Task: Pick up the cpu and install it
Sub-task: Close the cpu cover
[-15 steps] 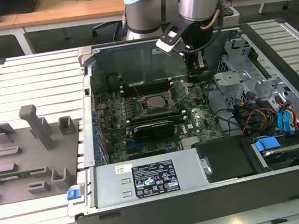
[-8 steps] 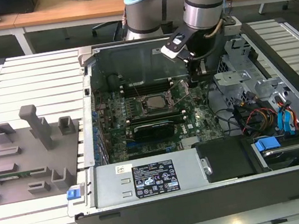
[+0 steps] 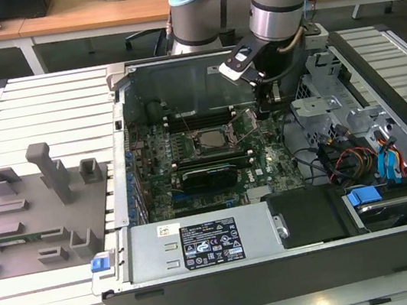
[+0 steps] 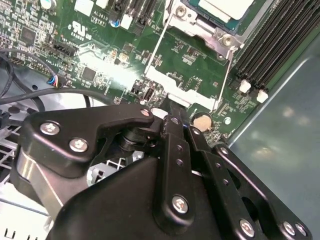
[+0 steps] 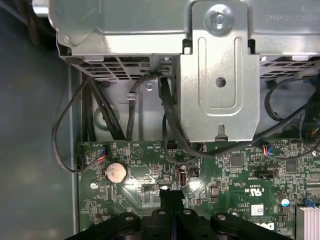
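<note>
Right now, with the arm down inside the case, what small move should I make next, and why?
Probably a short sideways push toward the socket, to close its open frame over the cpu. The cpu already looks seated in the socket, while the gripper, jaws closed on nothing I can see, sits low over the motherboard beside the coin battery.

Light: bright, even.
Glare: white patches on the board (image 4: 107, 75) (image 5: 194, 187) in both wrist views.
Shadow: soft, inside the case (image 3: 176, 75).

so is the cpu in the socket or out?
In: the cpu lies flat inside the socket, silver top up, in the second wrist view.
</note>
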{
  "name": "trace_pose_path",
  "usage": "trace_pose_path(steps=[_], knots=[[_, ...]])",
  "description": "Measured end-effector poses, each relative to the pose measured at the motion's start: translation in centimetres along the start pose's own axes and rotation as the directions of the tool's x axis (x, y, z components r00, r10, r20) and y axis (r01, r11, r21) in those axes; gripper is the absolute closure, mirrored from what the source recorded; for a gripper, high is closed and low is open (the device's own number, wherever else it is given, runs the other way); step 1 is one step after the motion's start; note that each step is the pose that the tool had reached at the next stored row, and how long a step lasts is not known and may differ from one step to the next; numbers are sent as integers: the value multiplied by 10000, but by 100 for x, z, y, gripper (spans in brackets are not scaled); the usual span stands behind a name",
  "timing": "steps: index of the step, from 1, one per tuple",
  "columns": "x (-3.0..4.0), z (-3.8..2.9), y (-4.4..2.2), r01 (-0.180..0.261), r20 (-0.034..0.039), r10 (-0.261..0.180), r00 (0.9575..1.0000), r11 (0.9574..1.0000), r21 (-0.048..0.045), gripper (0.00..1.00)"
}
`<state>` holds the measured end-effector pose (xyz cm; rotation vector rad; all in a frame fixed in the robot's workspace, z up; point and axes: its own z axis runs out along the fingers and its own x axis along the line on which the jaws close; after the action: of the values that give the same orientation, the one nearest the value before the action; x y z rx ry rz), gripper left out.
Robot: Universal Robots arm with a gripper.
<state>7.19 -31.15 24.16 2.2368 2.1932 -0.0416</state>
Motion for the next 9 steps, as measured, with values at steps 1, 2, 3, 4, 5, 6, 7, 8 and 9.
trace_pose_path(steps=[1,2,3,4,5,6,7,8,9], knots=[[-1,-1,-25,2,3,-2,10000,10000,0,89],[-2,-1,-48,2,5,-2,10000,10000,-1,89],[-2,-1,-67,1,4,-1,10000,10000,0,89],[-1,4,-94,-3,-13,3,10000,10000,1,89],[-1,4,-109,-3,-8,3,10000,10000,-4,89],[-3,1,-139,0,1,0,10000,10000,-6,89],[-3,2,-159,0,-2,0,10000,10000,-9,89],[-4,2,-182,-1,-1,1,10000,10000,-12,89],[-4,3,-207,-2,-1,2,10000,10000,-16,89]])
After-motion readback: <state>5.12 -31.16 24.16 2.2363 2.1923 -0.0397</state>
